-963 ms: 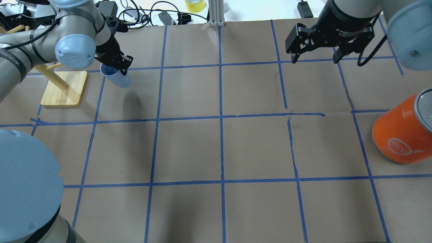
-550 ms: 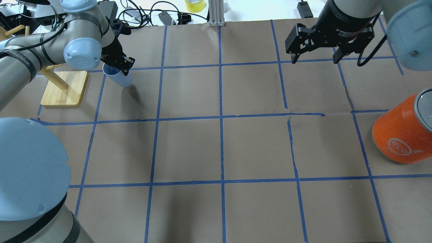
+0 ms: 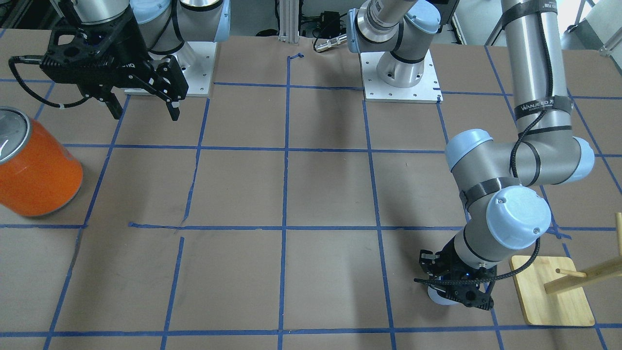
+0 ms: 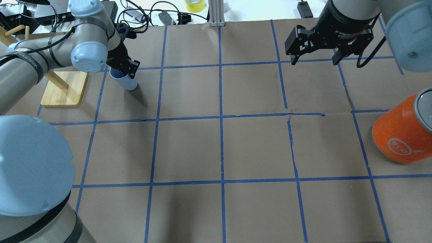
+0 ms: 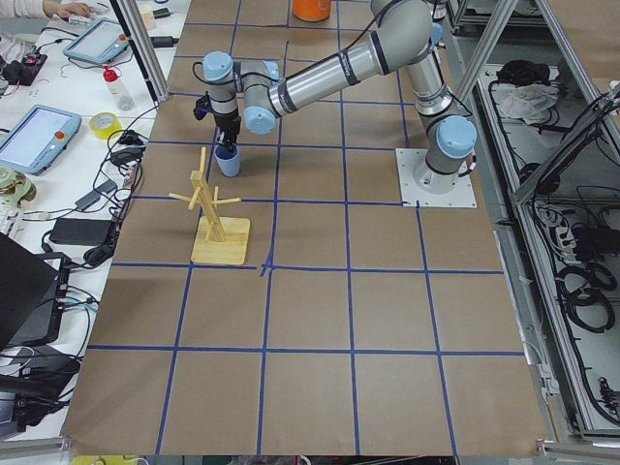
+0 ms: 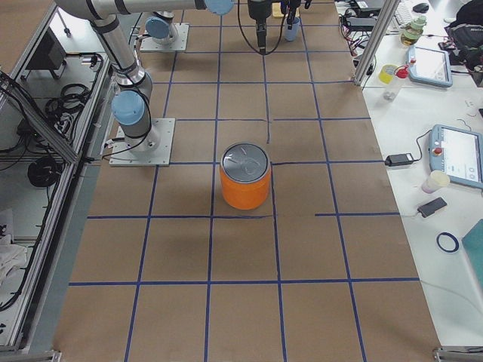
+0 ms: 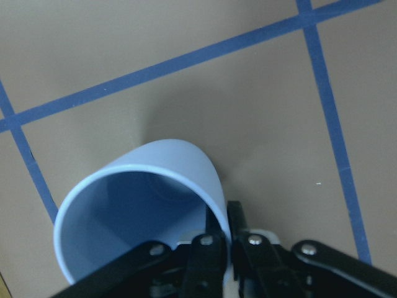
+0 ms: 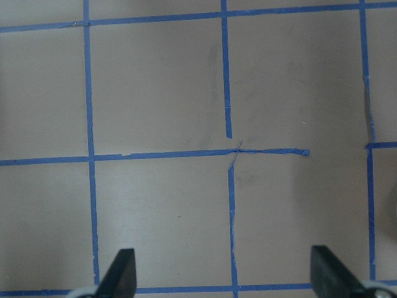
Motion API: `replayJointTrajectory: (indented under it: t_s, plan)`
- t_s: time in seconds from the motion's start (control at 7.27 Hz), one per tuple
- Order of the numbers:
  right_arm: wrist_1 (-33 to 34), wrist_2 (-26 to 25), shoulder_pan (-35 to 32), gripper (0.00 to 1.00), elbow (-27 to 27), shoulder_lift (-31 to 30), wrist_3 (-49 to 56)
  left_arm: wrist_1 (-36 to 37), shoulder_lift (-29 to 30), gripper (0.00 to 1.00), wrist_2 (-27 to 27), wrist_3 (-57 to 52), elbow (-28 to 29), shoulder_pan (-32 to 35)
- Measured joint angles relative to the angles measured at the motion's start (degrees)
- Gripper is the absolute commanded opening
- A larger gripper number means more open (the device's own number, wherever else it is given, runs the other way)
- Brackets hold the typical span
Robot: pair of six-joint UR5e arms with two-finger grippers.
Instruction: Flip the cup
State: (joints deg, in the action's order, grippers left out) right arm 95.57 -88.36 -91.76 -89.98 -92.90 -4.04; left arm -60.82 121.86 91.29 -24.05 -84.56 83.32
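The pale lavender-blue cup (image 4: 125, 81) is mouth-up and slightly tilted at the far left of the table, its base at or just above the paper. My left gripper (image 4: 124, 70) is shut on the cup's rim, one finger inside and one outside, as the left wrist view shows with the cup (image 7: 146, 192) and the gripper (image 7: 226, 242). The cup (image 3: 436, 295) shows partly under that gripper (image 3: 461, 291) in the front view, and small in the left view (image 5: 228, 163). My right gripper (image 4: 314, 57) is open and empty, high over the far right; it also shows in the right wrist view (image 8: 226, 273).
A wooden peg stand (image 4: 64, 88) stands just left of the cup, but right of it in the front view (image 3: 551, 291). A big orange can (image 4: 401, 133) with a silver top stands at the right edge. Cables and a yellow tape roll (image 4: 194, 5) lie beyond the table's far edge.
My left gripper has moved right and down with the cup in it. The cup's shadow has closed up against its base. The right arm has not moved.
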Motion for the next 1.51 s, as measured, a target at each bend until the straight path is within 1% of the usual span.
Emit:
replayJointTrajectory:
  t_s: [0.14, 0.28, 0.41, 0.69, 0.83, 1.1, 1.38, 1.51]
  plan:
    - [0.0, 0.0, 0.0, 1.0, -0.1, 0.0, 0.0, -0.4, -0.6, 1.0, 0.0, 0.0, 0.0, 0.3]
    - [0.1, 0.0, 0.0, 1.0, -0.2, 0.0, 0.0, -2.3, -2.3, 1.0, 0.2, 0.2, 0.2, 1.0]
    - [0.0, 0.0, 0.0, 1.0, -0.2, 0.0, 0.0, -6.4, -5.0, 1.0, 0.5, 0.3, 0.7, 1.7]
    - [0.0, 0.0, 0.0, 1.0, -0.3, 0.0, 0.1, -16.8, -13.0, 1.0, 0.7, 2.2, 1.1, 3.4]
    - [0.1, 0.0, 0.0, 1.0, -0.2, 0.0, 0.1, -21.4, -17.2, 1.0, 0.8, 6.2, 1.1, 5.7]
    - [0.1, 0.0, 0.0, 1.0, -0.2, 0.0, 0.1, -26.8, -24.8, 1.0, 0.7, 16.3, 0.7, 10.5]
    - [0.1, 0.0, 0.0, 1.0, -0.3, 0.0, 0.1, -32.6, -31.7, 1.0, 0.7, 18.8, 0.4, 11.5]
    - [0.0, 0.0, 0.0, 1.0, -0.3, 0.0, 0.1, -34.2, -33.6, 1.0, 0.8, 18.9, 0.3, 11.2]
